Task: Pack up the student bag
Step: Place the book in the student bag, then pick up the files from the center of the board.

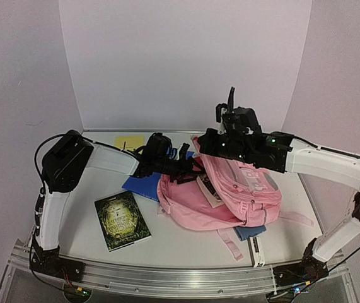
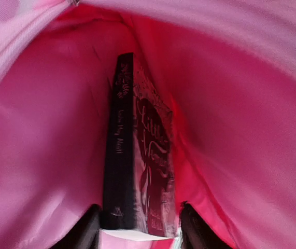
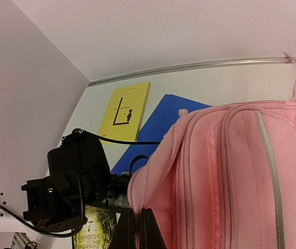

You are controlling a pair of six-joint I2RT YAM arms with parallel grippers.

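**One hand lifts the pink bag's mouth while the other places a paperback inside**

A pink student bag [image 1: 243,189] lies on its side on a white desk [image 1: 186,243], with its mouth turned toward the left hand [image 2: 138,210]. The right hand [image 3: 139,215] sits above that mouth. Its fingers are pressed together on the bag's upper rim and hold it raised, most likely to keep the opening wide for the other hand.

The left hand is just inside the mouth, with magenta lining all around it. Its fingers are apart, one on each side of the near end of a Little Women paperback [image 2: 137,155]. The book runs straight ahead of the hand, standing on edge between folds of lining. A thin gap shows beside one finger, so the book looks released rather than pinched.

Four items wait outside, probably still to be packed.
- A blue folder [image 1: 143,186] lies under the left hand's wrist.
- A yellow booklet [image 3: 126,110] lies behind that hand on the far side.
- A green-covered book [image 1: 121,221] lies behind it on the near side.
- A slim black-and-white item lies in front of the bag.

A blue corner [image 1: 249,232] pokes out from under the bag, below the right hand. What it belongs to cannot be told.

Count: one bag, two hands, one book inside, four items outside and one blue corner.
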